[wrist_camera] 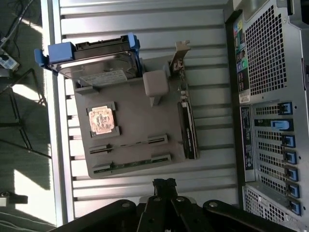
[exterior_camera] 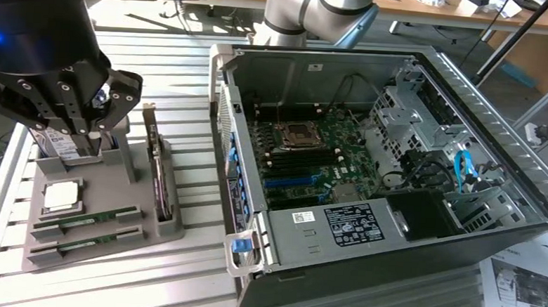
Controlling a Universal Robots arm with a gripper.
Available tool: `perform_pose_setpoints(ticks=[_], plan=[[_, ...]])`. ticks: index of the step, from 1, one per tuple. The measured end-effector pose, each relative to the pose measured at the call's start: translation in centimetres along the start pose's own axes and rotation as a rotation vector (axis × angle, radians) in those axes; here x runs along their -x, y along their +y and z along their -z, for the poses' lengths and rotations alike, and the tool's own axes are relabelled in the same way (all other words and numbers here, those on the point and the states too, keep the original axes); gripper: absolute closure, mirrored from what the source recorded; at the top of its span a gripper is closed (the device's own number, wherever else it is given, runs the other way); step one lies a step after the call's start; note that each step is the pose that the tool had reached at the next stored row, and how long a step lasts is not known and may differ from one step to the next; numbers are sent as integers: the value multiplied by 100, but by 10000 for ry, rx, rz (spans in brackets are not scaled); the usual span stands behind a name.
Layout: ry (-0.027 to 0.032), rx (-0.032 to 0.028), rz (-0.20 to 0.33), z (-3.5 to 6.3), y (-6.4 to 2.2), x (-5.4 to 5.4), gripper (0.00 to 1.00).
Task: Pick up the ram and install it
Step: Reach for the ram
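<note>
While my gripper [exterior_camera: 80, 135] hangs over the grey tray [exterior_camera: 135, 164], above the end where the hard drive [exterior_camera: 54, 145] stands in its cradle, the jaws are pressed together with nothing between them. So I'm empty-handed, and the ram [wrist_camera: 130, 164] is untouched.

It sits at the opposite end of the tray from the hard drive: two green sticks, side by side, each propped on edge in a pair of slotted rests. I judge that's deliberate. On edge, the long top side is left free, so fingers can come down and pinch it from above.

Between the ram and the hard drive, the processor [wrist_camera: 102, 120] lies flat in its own recess on the tray. Along the tray's side nearest the computer case [exterior_camera: 498, 172], the expansion card [wrist_camera: 188, 126] stands upright in a slot, clear of the ram.

The case lies on its side just beside the tray with its panel off, and the motherboard [exterior_camera: 316, 152] faces up. I reckon that's so a stick can be pressed straight down into it. Whether its memory slots are free, I can't quite make out.
</note>
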State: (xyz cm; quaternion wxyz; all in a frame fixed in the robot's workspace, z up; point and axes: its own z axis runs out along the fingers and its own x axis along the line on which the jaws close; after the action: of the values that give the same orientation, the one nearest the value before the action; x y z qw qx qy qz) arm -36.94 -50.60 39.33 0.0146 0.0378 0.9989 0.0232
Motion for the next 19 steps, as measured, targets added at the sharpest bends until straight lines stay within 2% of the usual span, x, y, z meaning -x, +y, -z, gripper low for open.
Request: perform_pose_setpoints(ticks=[6,14,19], plan=[[-1,1,-1,6,-141,11,89],[0,0,0,12,-265,20,89],[0,-2,-1,18,-375,29,89]])
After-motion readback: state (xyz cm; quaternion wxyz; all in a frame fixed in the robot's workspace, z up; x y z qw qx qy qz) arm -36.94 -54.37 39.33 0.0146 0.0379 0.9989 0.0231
